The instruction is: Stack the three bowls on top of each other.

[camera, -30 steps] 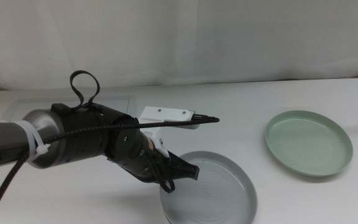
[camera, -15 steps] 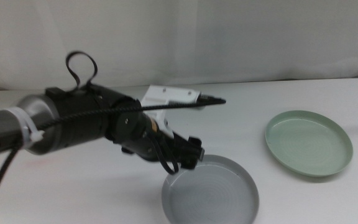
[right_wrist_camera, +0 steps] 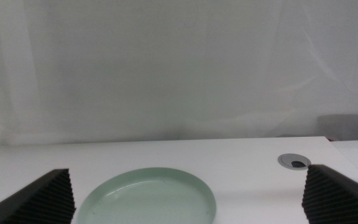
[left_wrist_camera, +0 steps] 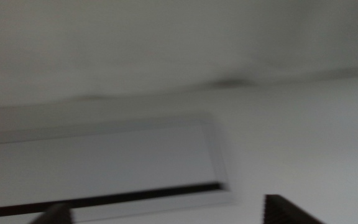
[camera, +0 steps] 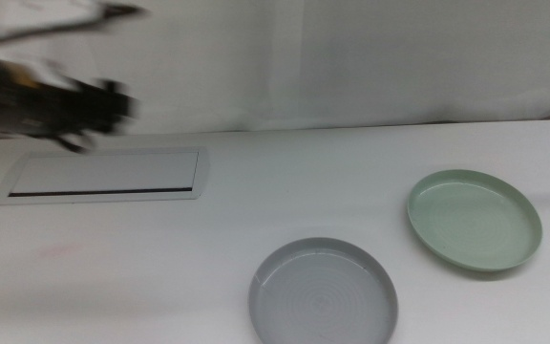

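2 bowls are showing on the white table (camera: 256, 191) in your middle view; you are not seeing a white bowl in any view. Working from the largest item down, you are looking first at the flat white panel (camera: 103, 176) with its dark slot, which is lying at the far left of the table; the left wrist view is showing the same panel (left_wrist_camera: 98, 158), blurred. Next, the pale green bowl (camera: 474, 219) is sitting upright on the right side of the table, and the right wrist view is showing this bowl (right_wrist_camera: 148, 195) empty, directly ahead of that gripper. The blue-grey bowl (camera: 323, 292) is resting upright at the near edge, centre-right, empty, well apart from the pale green bowl and not touching it. Neither bowl is stacked on the other.

You are seeing the left gripper (camera: 113, 103) as a motion-blurred shape at the upper left of the middle view, raised above the panel and well away from both bowls. In its wrist view its 2 jaw tips are standing wide apart with nothing between them. The right gripper (right_wrist_camera: 188, 190) is waiting off the right side, outside the middle view; its 2 jaws are spread wide and are gripping nothing. A small round grommet hole (right_wrist_camera: 293, 161) is sitting in the table just beyond the pale green bowl.
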Robot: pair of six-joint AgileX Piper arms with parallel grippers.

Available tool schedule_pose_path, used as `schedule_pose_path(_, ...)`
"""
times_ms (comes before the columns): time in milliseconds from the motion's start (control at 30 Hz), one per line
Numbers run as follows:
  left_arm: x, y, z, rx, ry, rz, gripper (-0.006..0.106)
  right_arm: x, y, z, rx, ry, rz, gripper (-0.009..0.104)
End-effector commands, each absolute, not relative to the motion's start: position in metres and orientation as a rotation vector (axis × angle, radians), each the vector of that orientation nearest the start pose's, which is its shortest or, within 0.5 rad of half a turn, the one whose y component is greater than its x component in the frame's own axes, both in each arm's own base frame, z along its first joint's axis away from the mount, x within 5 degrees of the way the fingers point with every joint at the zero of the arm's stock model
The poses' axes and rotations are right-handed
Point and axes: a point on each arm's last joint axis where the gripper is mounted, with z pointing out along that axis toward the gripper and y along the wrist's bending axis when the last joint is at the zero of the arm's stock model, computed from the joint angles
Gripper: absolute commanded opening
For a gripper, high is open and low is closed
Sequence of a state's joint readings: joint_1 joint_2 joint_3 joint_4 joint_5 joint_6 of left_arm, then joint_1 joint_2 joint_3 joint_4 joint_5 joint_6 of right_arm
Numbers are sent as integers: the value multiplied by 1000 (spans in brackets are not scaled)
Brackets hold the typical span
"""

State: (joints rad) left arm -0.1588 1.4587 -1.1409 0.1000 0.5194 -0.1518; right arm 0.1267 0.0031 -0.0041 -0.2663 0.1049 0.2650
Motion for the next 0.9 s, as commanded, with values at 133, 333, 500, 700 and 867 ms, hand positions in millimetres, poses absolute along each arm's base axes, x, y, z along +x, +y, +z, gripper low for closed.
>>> schedule_pose_path(133,275,14,345,-115,2145,37,6,55,5,195,-94,1566,73,103)
schedule_pose_path(333,185,10,347,-72,1858,39,-2,55,5,195,-94,1566,73,103)
schedule_pose_path(500,115,6,329,-23,1670,67,-2,55,5,195,-94,1566,73,103)
schedule_pose_path(700,62,4,280,-43,1553,46,-2,55,5,195,-94,1566,73,103)
schedule_pose_path(867,51,3,236,-56,1530,29,-2,55,5,195,-94,1564,73,103)
